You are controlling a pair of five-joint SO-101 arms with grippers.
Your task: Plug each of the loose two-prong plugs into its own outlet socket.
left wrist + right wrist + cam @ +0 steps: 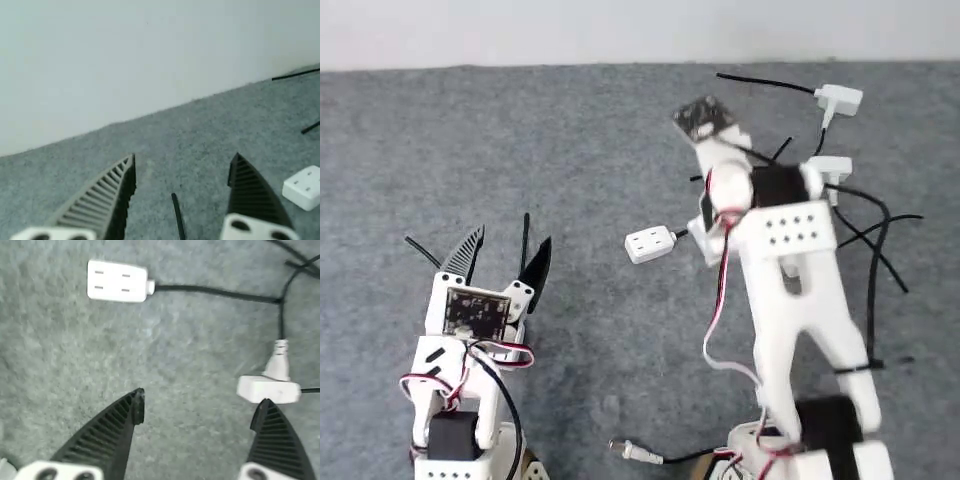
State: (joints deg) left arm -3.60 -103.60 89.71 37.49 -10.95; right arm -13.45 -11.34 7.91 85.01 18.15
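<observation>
A white outlet block [650, 243] [117, 287] lies mid-table on the grey mat, with its black cord running toward the right arm. The block [304, 187] also sits at the edge of the left wrist view. My right gripper [200, 407] hangs open above bare mat between that block and a second white plug piece [268, 389] [830, 165]. A white plug [840, 100] on a black cord lies at the far right. A small two-prong plug [630, 452] rests near the front edge. My left gripper [508, 245] [184, 165] is open at the front left, straddling a black cord end [176, 210].
Black cords [875, 235] loop over the mat right of the right arm. A pale wall [150, 60] borders the far edge of the mat. Bare mat [580, 150] stretches between the two arms and toward the back left.
</observation>
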